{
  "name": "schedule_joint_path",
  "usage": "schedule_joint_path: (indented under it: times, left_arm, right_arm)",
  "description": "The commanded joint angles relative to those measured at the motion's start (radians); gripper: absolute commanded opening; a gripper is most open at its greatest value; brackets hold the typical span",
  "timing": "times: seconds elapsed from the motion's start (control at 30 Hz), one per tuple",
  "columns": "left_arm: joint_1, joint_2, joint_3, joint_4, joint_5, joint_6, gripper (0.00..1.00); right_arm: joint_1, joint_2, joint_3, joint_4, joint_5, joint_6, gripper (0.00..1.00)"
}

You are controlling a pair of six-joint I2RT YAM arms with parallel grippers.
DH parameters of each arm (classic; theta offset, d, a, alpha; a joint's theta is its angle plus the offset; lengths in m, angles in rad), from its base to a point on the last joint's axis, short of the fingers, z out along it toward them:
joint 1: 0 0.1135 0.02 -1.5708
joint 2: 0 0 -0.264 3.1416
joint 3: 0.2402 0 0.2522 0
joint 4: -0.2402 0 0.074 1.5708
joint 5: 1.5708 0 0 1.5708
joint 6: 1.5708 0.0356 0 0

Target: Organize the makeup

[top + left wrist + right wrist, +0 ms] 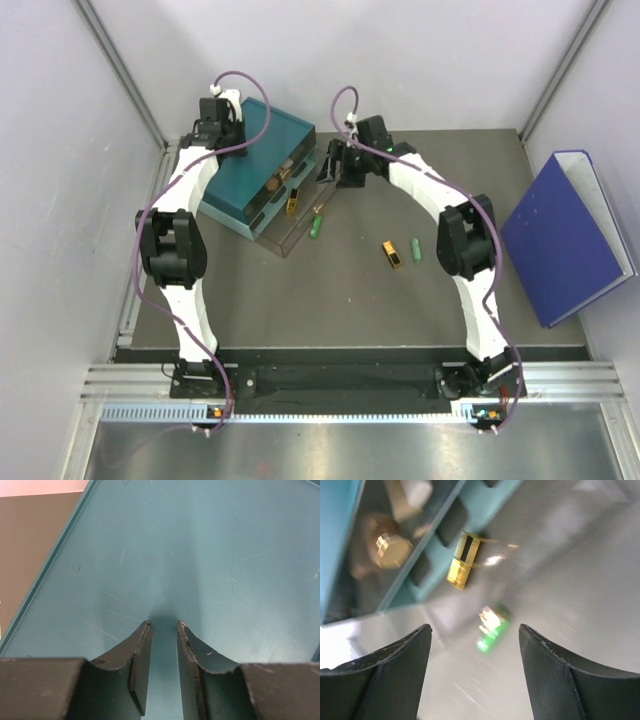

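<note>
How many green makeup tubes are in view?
2. One green tube lies by the open drawer's right edge; the other green tube lies on the table right of a gold stick. More may hide in the teal box.

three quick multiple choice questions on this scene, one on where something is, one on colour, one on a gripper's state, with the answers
1. Where is the left gripper?
A over a red bowl
B over the teal box
C over a white plate

2. Which two makeup items lie side by side in the middle of the table?
A a gold piece and a green tube
B two black sticks
C a red and a white bottle

3. How is the right gripper?
A shut on a tube
B shut, empty
C open, nothing between its fingers

Answers:
1 B: the left wrist view shows the teal surface just under the fingertips.
2 A: the top view shows both colours near the right arm.
3 C: its wrist view shows a wide, empty gap.
</note>
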Motion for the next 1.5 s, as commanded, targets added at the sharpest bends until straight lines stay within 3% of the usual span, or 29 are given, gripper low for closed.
schedule_joint_path:
  times: [0.0,0.37,0.67,0.73,0.87,0.9,1.13,1.2,1.33,1.43,1.47]
  left_arm:
    - [-0.014,0.115,-0.077,-0.287,0.057,-0.032,0.32]
    - [-0.014,0.132,-0.067,-0.294,0.063,-0.02,0.32]
    - [-0.014,0.135,-0.066,-0.298,0.068,-0.016,0.32]
    - [-0.014,0.132,-0.067,-0.298,0.068,-0.016,0.32]
    - [-0.014,0.129,-0.073,-0.298,0.062,-0.015,0.32]
    - [-0.014,0.129,-0.073,-0.299,0.06,-0.016,0.32]
    - [-0.014,0.12,-0.081,-0.301,0.049,-0.012,0.32]
    - [-0.014,0.121,-0.083,-0.302,0.049,-0.012,0.32]
    - [-0.015,0.123,-0.083,-0.301,0.055,-0.018,0.32]
    - [-0.015,0.123,-0.081,-0.301,0.059,-0.023,0.32]
    - [-0.015,0.124,-0.081,-0.298,0.059,-0.023,0.32]
  right_arm:
    - [-0.012,-0.191,-0.064,-0.206,0.181,-0.289,0.7]
    - [0.0,-0.415,-0.491,-0.326,0.346,-0.449,0.7]
    - [0.026,-0.399,-0.609,-0.312,0.464,-0.457,0.7]
    - [0.026,-0.382,-0.623,-0.3,0.469,-0.452,0.62]
    - [0.026,-0.348,-0.638,-0.271,0.446,-0.452,0.3]
    - [0.026,-0.342,-0.64,-0.266,0.441,-0.457,0.27]
    - [0.026,-0.311,-0.66,-0.246,0.453,-0.464,0.27]
    - [0.026,-0.304,-0.658,-0.248,0.455,-0.463,0.36]
    - [0.026,-0.282,-0.654,-0.251,0.449,-0.463,0.4]
    - [0.026,-0.279,-0.661,-0.237,0.433,-0.467,0.31]
    - [0.026,-0.277,-0.66,-0.234,0.429,-0.469,0.21]
